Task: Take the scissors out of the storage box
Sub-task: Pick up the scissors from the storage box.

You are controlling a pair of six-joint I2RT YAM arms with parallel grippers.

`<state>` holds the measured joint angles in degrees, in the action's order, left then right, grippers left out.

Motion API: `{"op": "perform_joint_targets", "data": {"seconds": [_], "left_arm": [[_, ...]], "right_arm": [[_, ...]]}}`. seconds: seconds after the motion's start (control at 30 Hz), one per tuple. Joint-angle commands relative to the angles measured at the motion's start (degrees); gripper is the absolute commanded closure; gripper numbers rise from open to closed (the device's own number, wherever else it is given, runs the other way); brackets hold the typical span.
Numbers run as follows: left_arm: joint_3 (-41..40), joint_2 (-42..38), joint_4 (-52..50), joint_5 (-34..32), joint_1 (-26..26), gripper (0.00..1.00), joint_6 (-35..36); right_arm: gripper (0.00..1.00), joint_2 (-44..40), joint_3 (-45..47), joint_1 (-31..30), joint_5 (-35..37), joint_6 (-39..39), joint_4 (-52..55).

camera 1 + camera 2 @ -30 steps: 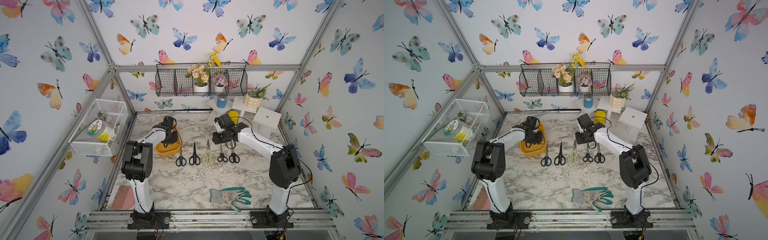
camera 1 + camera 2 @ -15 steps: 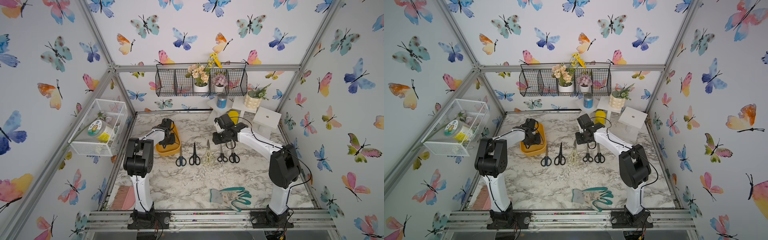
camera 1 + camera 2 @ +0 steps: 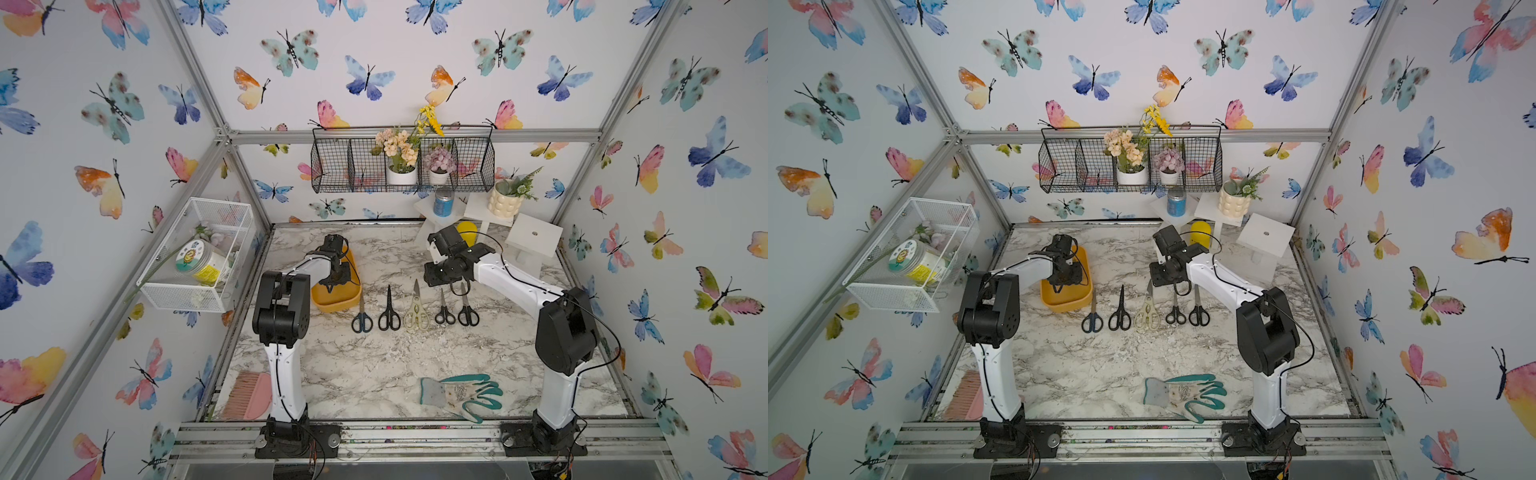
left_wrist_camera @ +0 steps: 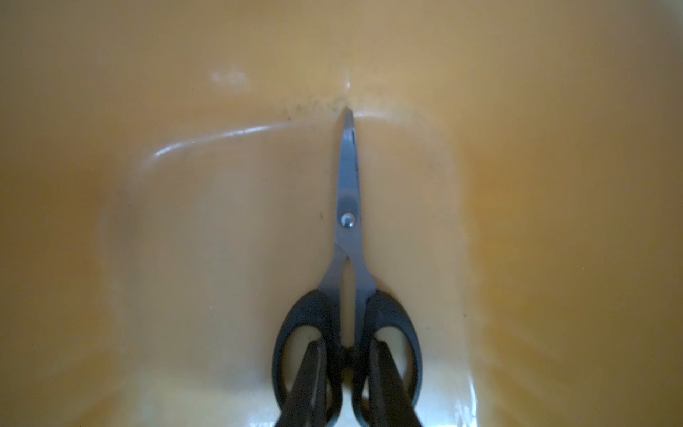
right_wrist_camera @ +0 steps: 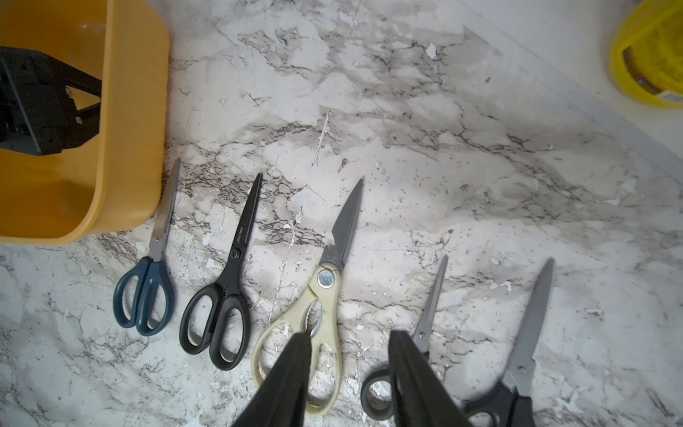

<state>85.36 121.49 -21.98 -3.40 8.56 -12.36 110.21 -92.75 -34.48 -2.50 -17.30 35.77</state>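
Blade print on the long black scissors (image 5: 236,240) is illegible. The left gripper (image 4: 346,345) threads 2 loops of the boxed scissors (image 4: 347,207), pinch unclear; the right gripper (image 5: 351,369) gapes, empty.

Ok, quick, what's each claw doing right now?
Left gripper: tips in loops of black-handled steel scissors; grip cannot be told.
Right gripper: open, empty.

Left gripper (image 4: 345,373) down in tub (image 4: 148,222): walls close on both sides, end wall ahead at the blade tip, open only above. 1 pair of scissors (image 4: 347,222) on the floor, handle loops round the fingers (image 4: 310,380). Right gripper (image 5: 351,373) over row of 5 pairs (image 5: 327,281), thin marble strips between them. Ahead of it wide bare tabletop (image 5: 443,148). Yellow jar (image 5: 650,55) far ahead-right, tub off to its left.
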Motion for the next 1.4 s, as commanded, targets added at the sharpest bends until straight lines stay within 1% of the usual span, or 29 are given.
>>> {"op": "perform_joint_targets", "data": {"seconds": [0.0, 0.07, 0.1, 0.37, 0.57, 0.83, 1.03, 1.17, 1.37], "left_arm": [[-2.4, 4.7, -4.8, 3.6, -0.6, 0.93, -0.3], [-2.6, 4.3, -4.6, 3.5, -0.8, 0.99, -0.1], [-2.6, 3.8, -4.4, 3.5, -0.9, 1.0, 0.1], [-0.5, -4.1, -3.9, 4.1, -1.1, 1.0, 0.5], [-1.4, -10.4, -4.0, 4.7, -0.9, 1.0, 0.1], [-3.1, -12.1, -4.9, 5.9, -1.0, 1.0, -0.6], [-4.4, -15.9, -4.7, 7.9, -0.9, 1.0, -1.8], [-5.4, -19.7, -4.6, 9.3, 1.1, 1.0, -2.0], [-6.3, -23.1, -4.7, 10.3, 8.1, 1.0, -4.5]], "right_arm": [[0.6, 1.4, -2.2, -0.2, 1.4, 0.6, 2.4], [0.6, 1.5, -2.4, -0.2, 1.3, 0.7, 2.5], [0.6, 1.6, -2.4, -0.2, 1.2, 0.7, 2.5], [0.6, 0.7, 0.3, -0.2, 0.3, 0.0, 1.2], [0.6, -0.2, 1.6, -0.2, 0.2, -0.3, 0.4], [0.6, -0.1, 1.0, -0.2, -0.2, 0.0, 0.4], [0.6, -0.6, 1.3, -0.2, 0.3, 0.2, 0.3], [0.6, -0.9, 1.9, -0.2, 0.3, 0.2, -0.1], [0.6, -1.1, 2.2, -0.2, 1.2, 0.2, -0.6]]}}
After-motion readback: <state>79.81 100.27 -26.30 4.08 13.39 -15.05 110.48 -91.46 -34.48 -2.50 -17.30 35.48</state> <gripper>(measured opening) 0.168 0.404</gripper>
